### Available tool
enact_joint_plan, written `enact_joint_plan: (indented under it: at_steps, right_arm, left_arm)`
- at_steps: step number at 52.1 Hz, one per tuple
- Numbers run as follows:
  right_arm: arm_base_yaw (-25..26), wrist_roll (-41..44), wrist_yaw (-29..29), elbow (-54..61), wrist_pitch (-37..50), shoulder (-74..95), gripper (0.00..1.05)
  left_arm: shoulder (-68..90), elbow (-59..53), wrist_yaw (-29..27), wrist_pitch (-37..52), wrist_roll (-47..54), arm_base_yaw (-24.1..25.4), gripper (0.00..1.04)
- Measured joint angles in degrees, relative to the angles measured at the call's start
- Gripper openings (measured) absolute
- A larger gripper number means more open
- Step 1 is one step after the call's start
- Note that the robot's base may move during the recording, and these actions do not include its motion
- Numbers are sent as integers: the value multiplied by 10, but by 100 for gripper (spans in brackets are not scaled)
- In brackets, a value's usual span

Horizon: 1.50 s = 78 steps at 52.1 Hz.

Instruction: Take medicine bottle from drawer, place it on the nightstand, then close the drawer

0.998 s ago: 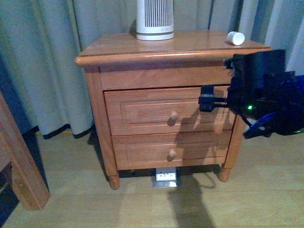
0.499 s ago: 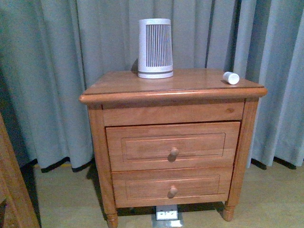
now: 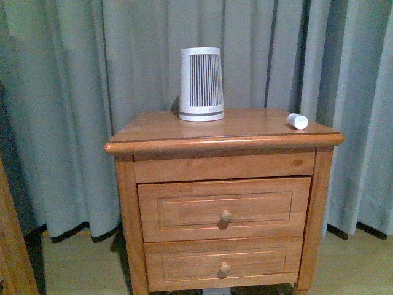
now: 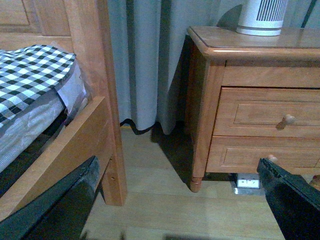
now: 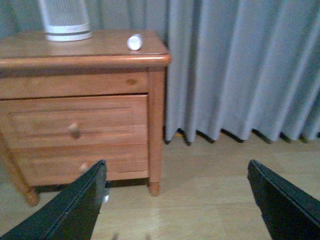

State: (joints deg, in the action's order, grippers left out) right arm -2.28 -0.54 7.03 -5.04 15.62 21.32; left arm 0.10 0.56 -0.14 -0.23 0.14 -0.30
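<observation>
We find the bottle (image 3: 298,121) lying on its side on the nightstand (image 3: 245,126), near the top's right rear corner, its round end turned toward the front. In the right wrist view the bottle (image 5: 134,41) lies far ahead of the right gripper (image 5: 177,205) and well apart from it, nothing touching it. The drawer (image 3: 224,209) sits flush with the cabinet front, fully closed, its knob (image 3: 226,216) centred; the lower drawer (image 3: 223,262) beneath it is likewise closed. A white ribbed appliance (image 3: 201,84) stands upright at the rear of the top, well apart from the bottle.

Neither arm shows in the front view. The right gripper's two dark fingers (image 5: 75,207) stand wide apart with nothing between them; beyond them we see bare wood floor (image 5: 210,190) and, further ahead, the nightstand's right side against the grey curtain (image 5: 240,65). The left gripper (image 4: 180,210) is equally spread and empty, its fingers (image 4: 292,200) framing the floor, with the nightstand's left front leg (image 4: 196,182) ahead of it. To that gripper's far side stand a wooden bed frame (image 4: 95,100) and checked bedding (image 4: 35,75). A floor socket (image 4: 248,182) shows under the nightstand.
</observation>
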Motion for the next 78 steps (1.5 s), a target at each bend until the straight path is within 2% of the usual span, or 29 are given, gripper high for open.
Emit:
enact_joint_plan:
  at_steps: [5, 23, 34, 38, 49, 53, 55, 66, 78]
  right_arm:
    - [18, 2, -68, 5, -10, -22, 61]
    - [21, 2, -69, 29, -45, -78, 2]
    - [22, 3, -70, 42, -56, -114, 3]
    - [22, 3, -71, 42, -150, -196, 3]
    - [22, 4, -70, 42, -155, -209, 3]
    - [22, 4, -71, 42, -155, -209, 15]
    - [22, 4, -71, 42, -155, -209, 25]
    - [22, 4, -71, 42, -155, -209, 63]
    - [22, 4, -71, 42, -155, -209, 99]
  left_arm:
    - [0, 0, 1, 0, 0, 0, 98]
    - [0, 0, 1, 0, 0, 0, 98]
    - [0, 0, 1, 0, 0, 0, 98]
    - [0, 0, 0, 0, 0, 0, 98]
    - [0, 0, 1, 0, 0, 0, 98]
    - [0, 0, 1, 0, 0, 0, 98]
    - [0, 0, 1, 0, 0, 0, 98]
    - [0, 0, 1, 0, 0, 0, 98]
    - [0, 0, 1, 0, 0, 0, 98]
